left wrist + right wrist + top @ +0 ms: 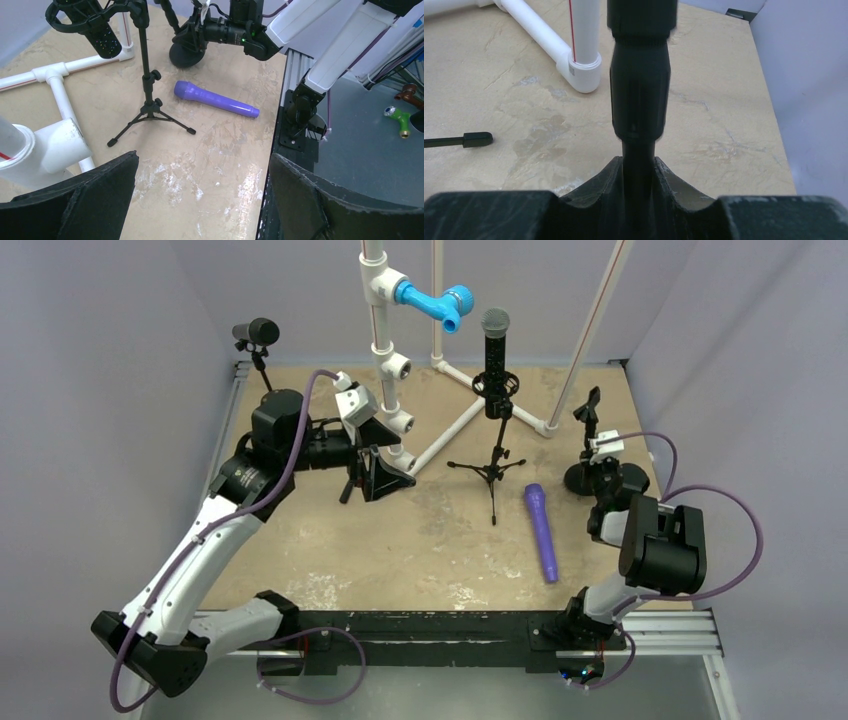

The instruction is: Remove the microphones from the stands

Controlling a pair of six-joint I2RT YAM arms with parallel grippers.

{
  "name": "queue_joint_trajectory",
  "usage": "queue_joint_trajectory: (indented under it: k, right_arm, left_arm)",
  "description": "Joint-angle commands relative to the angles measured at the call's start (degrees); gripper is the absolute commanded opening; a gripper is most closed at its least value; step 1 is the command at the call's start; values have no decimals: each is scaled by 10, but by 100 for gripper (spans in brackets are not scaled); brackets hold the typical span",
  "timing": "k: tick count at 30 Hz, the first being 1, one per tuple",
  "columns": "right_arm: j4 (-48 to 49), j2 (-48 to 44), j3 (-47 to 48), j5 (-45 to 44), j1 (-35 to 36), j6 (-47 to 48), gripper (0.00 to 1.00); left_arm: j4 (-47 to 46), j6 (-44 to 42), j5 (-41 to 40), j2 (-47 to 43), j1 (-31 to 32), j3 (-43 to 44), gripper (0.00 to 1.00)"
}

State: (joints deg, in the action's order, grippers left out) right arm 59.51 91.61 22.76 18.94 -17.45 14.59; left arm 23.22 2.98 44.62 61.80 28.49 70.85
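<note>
- Nearest you, the purple microphone (541, 532) lies flat on the table (400, 550), just left of your right arm. Its wider head points toward the far side.
- That microphone rests apart from the round-base stand (582, 478), which is a little farther back on the right.
- Your right gripper (639, 170) is down at that stand. Its two fingers are closed in on the thin black pole from both sides, just under the thicker collar.
- Your left gripper (204, 159) hangs over the left middle of the table. Its fingers are spread wide with nothing between them, and its camera looks across at the purple microphone.
- Past the purple microphone, near the table's centre, you see the tripod stand (491, 472) on its three spread legs.
- A black microphone (495, 340) sits upright in that tripod's mount.
- Behind and beside it runs the white pipe frame (385, 365). A blue fitting (435, 302) is attached high on its upright.
- In the far left corner a small black mic (258, 333) stands on its own short mount.
</note>
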Motion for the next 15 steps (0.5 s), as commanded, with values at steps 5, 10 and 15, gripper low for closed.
queue_joint_trajectory:
  k: [5, 10, 15]
  right_arm:
    - [-11, -38, -19, -12, -6, 34, 31]
    - [-24, -37, -17, -10, -7, 38, 27]
    - [-24, -17, -1, 1, -8, 31, 5]
  left_arm:
    - [-21, 11, 15, -24, -6, -3, 100]
    - [-21, 8, 15, -28, -7, -8, 100]
    - [-25, 7, 15, -23, -7, -11, 100]
